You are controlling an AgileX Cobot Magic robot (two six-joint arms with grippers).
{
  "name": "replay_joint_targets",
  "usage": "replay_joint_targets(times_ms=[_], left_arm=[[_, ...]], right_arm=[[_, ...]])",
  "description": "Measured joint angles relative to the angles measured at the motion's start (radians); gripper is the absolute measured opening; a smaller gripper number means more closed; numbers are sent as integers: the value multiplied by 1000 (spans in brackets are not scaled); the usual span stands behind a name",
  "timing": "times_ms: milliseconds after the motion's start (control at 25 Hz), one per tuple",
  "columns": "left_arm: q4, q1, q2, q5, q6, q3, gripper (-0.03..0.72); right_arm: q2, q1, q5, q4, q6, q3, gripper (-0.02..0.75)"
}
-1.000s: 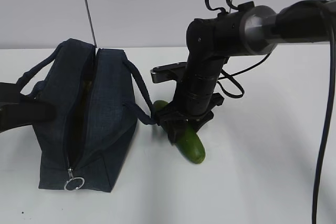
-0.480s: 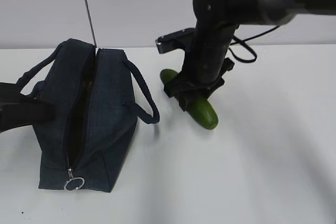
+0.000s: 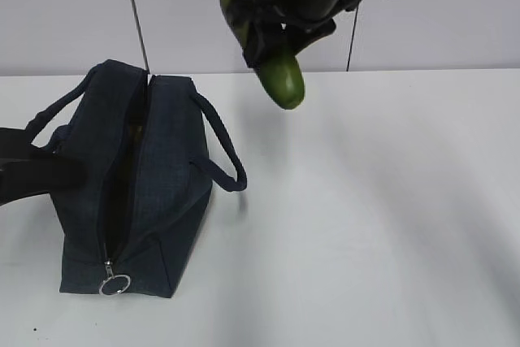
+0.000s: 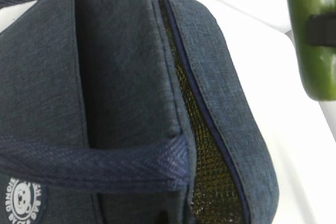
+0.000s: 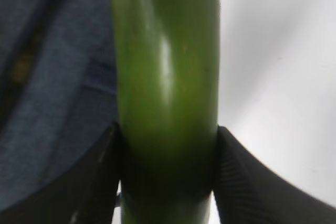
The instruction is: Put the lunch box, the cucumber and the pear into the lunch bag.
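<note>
The dark navy lunch bag (image 3: 158, 176) stands at the left with its top zipper open and the ring pull (image 3: 114, 284) at the near end. My right gripper (image 3: 280, 34) is shut on the dark green cucumber (image 3: 278, 67) and holds it high in the air, just right of the bag. In the right wrist view the cucumber (image 5: 165, 77) sits between both fingers (image 5: 100, 182). The left wrist view shows the bag (image 4: 121, 77) close up and the cucumber (image 4: 315, 35) at top right. My left arm (image 3: 36, 172) is against the bag's left side; its jaws are hidden. The lunch box and the pear are hidden.
A yellowish tint shows behind the mesh lining inside the bag opening (image 4: 210, 171). The bag's right handle (image 3: 223, 148) loops out toward the cucumber side. The white table (image 3: 382, 217) runs to the right of the bag, with a pale wall behind.
My right gripper has lifted the cucumber off the table, up and slightly left toward the bag. The bag and the left arm have not moved.
</note>
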Motion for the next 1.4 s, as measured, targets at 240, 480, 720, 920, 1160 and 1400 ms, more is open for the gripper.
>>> replay_joint_targets(times_ms=[240, 480, 720, 920, 1160, 1400], left_arm=[[-9, 0, 0, -10, 0, 0, -18], [-34, 0, 0, -13, 0, 0, -18], [-36, 0, 0, -14, 0, 0, -18], [-36, 0, 0, -15, 0, 0, -18], [-37, 0, 0, -16, 0, 0, -18], [-38, 0, 0, -15, 0, 0, -18]], right_arm=[[-1, 16, 15, 322, -126, -5, 374], [58, 38, -13, 606, -200, -9, 374], [168, 47, -5, 701, -229, -11, 374], [220, 49, 35, 696, -231, -11, 376], [237, 51, 39, 680, -248, -11, 459], [237, 53, 76, 724, -263, -15, 601]])
